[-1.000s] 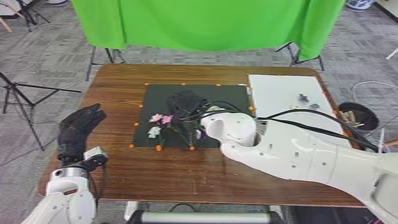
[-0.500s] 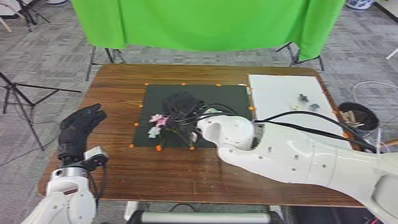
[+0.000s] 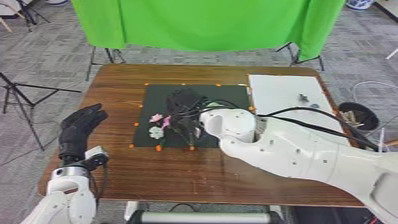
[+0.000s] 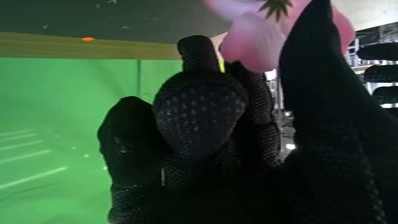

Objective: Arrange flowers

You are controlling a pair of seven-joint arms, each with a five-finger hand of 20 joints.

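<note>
Head view: the pink blooms (image 3: 158, 118) lie near the left side of the dark mat (image 3: 210, 91), with the white bloom (image 3: 156, 132) just nearer to you. Thin stems run toward the mat's near edge. Beside the blooms, the right hand (image 3: 185, 102) is over the mat, its forearm crossing from your right. In the right wrist view, a pink flower (image 4: 251, 45) stands close to the fingertips, partly covered by one digit. Note the curled fingers, close to one another; you cannot tell whether the stem is gripped or the petals are merely touched. The left hand (image 3: 80, 125) waits over the table's left side, relaxed and extended, with nothing in its hold.

Progress, as you may judge it: pink and white flowers are already gathered in a loose group, but the arrangement looks unfinished, since the blooms crowd together beside the working hand. Left to do, probably, are the final placing of the pink flower and the withdrawal of the hand without dragging its neighbours.

Farther out, small grey pieces (image 3: 303, 98) rest on the white board (image 3: 275, 90); a dark bin (image 3: 366, 112) stands beyond the right edge of the brown table (image 3: 204, 175), and green cloth (image 3: 204, 25) hangs behind.
</note>
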